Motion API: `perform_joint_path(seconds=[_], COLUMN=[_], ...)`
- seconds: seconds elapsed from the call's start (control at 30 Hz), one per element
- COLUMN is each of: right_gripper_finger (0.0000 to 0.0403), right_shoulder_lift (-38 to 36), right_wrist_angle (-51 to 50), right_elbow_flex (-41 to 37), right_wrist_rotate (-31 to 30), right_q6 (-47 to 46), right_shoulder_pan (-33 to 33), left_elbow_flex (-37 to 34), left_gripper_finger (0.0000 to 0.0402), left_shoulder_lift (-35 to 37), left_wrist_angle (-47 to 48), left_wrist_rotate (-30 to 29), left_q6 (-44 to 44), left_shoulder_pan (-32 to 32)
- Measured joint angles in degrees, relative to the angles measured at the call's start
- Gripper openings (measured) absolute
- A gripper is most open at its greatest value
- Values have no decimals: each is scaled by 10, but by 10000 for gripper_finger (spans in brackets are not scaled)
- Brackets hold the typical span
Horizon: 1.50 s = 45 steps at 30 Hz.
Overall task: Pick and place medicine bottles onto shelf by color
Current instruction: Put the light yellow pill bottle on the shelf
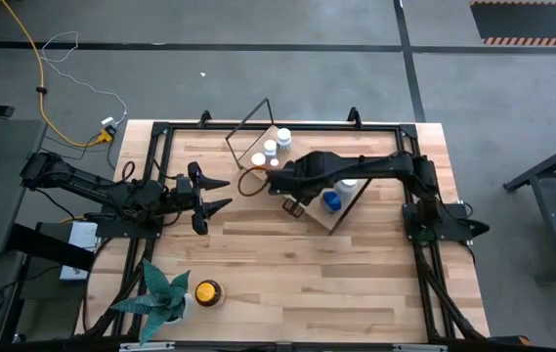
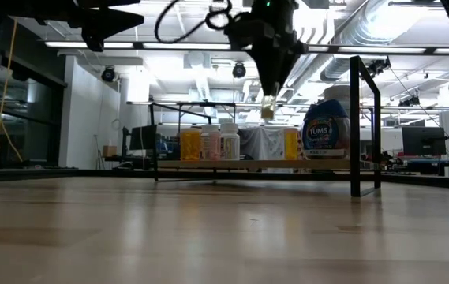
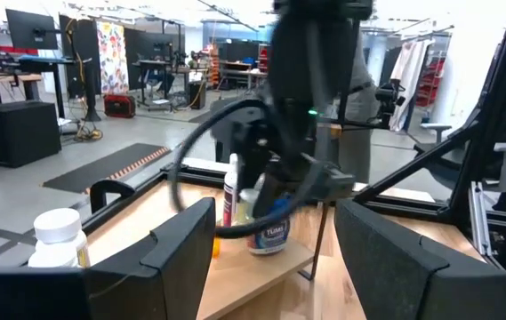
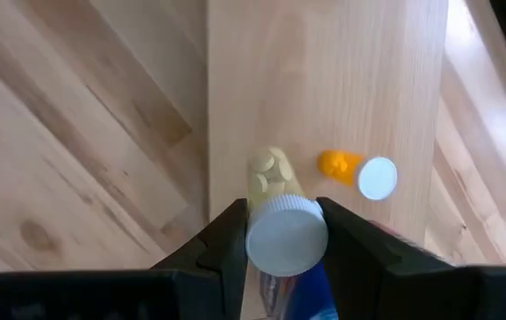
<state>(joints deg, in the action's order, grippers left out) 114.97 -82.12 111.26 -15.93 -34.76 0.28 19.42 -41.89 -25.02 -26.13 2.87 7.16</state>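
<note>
Right gripper [image 4: 279,233] clamps white-capped bottle [image 4: 286,236], axis vertical, shelf [image 4: 324,98] directly below (orange bottle [image 4: 340,165] just beside drop spot). Left gripper [image 1: 221,194] wide, idle.

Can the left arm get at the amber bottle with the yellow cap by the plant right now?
Probably yes. The left gripper is open and holds nothing, and bare tabletop lies between it and the amber bottle. The plant crowds one side only.

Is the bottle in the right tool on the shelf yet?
No. The right tool is shut on the bottle, which hangs clear above the shelf in the low view.
</note>
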Motion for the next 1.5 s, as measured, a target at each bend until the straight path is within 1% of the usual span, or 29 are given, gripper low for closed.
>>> perform_joint_path(seconds=[0.17,0.3,0.4,0.5,0.67,0.77,0.87,1.0,1.17,1.3,1.5], right_gripper_finger=[113,113,113,113,113,113,113,113,113,113,113], right_shoulder_lift=[19,47,66,77,78,78,78,78,78,79,77], right_wrist_angle=[-5,-11,-20,-30,-66,-70,-51,-24,-36,-33,9], right_elbow_flex=[0,0,0,0,0,0,0,0,-4,-31,-41], right_wrist_rotate=[30,36,59,60,68,77,80,104,104,109,102], right_q6=[16,29,39,43,44,51,54,67,67,69,88], right_shoulder_pan=[-35,-56,-71,-79,-82,-82,-82,-82,-82,-83,-83], left_elbow_flex=[0,0,0,0,0,0,0,0,0,0,0], left_gripper_finger=[221,221,221,221,221,221,221,221,221,221,221], left_shoulder_lift=[0,0,0,0,0,0,0,0,0,0,0], left_wrist_angle=[0,0,0,-1,-1,-1,-1,-1,-1,1,1], left_wrist_rotate=[0,0,0,0,0,0,0,0,0,0,0], left_q6=[0,0,0,0,0,0,2,7,15,15,15], left_shoulder_pan=[0,0,0,0,0,0,0,0,0,0,0])
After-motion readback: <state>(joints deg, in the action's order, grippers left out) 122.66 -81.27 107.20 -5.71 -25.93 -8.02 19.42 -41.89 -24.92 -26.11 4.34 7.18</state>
